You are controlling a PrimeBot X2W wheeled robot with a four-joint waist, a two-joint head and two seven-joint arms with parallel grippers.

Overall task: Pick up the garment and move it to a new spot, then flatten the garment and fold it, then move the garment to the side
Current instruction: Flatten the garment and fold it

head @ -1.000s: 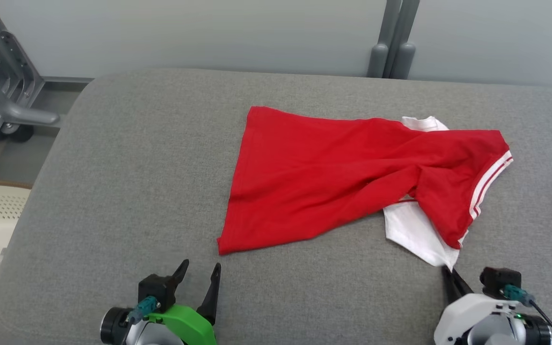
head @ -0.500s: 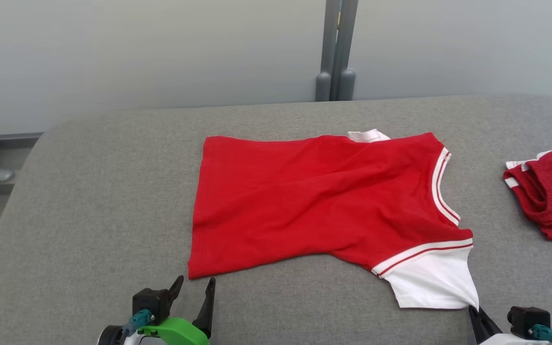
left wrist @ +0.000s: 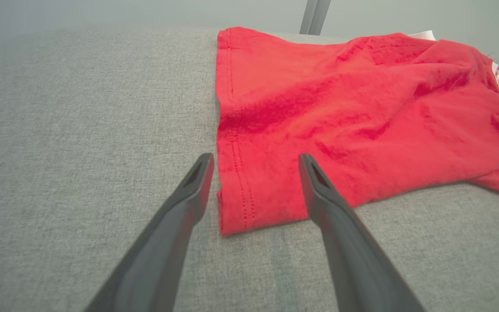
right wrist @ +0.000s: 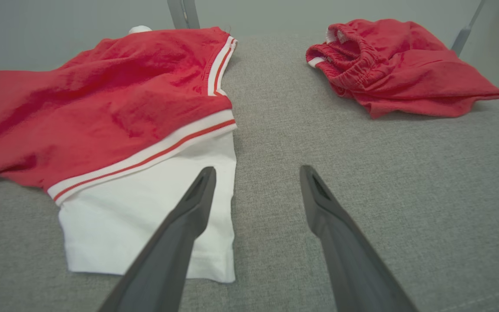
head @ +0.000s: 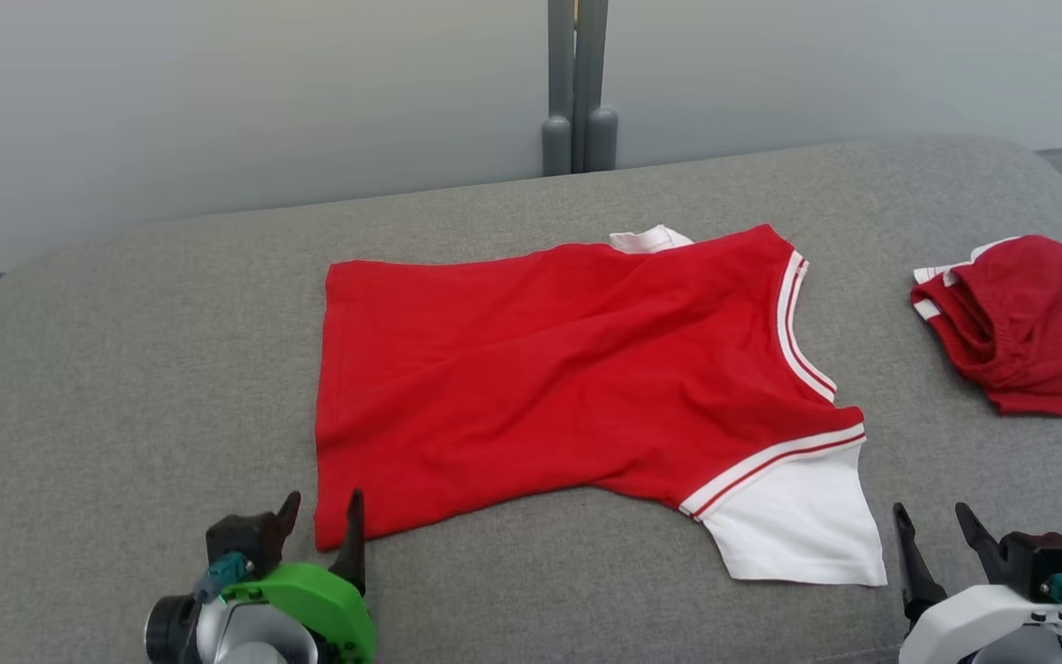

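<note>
A red garment [head: 549, 369] with white sleeves and striped trim lies spread on the grey padded table [head: 125, 369], hem to the left, near white sleeve [head: 794, 526] at the lower right. My left gripper [head: 321, 516] stands open at the near hem corner [left wrist: 243, 203], which lies between its fingers in the left wrist view. My right gripper [head: 932, 526] is open just right of the white sleeve [right wrist: 154, 216], holding nothing; one finger [right wrist: 189, 216] overlaps the sleeve's edge in the right wrist view.
A second red garment with an elastic waistband [head: 1020, 323] lies crumpled at the table's right side [right wrist: 396, 65]. A grey post [head: 577, 101] stands behind the table against the pale wall. Bare grey cushion stretches to the left of the red garment.
The right gripper has opened and let go of the white sleeve, which now lies flat. The garment was pulled out flatter. The camera has turned right, bringing the second garment into view.
</note>
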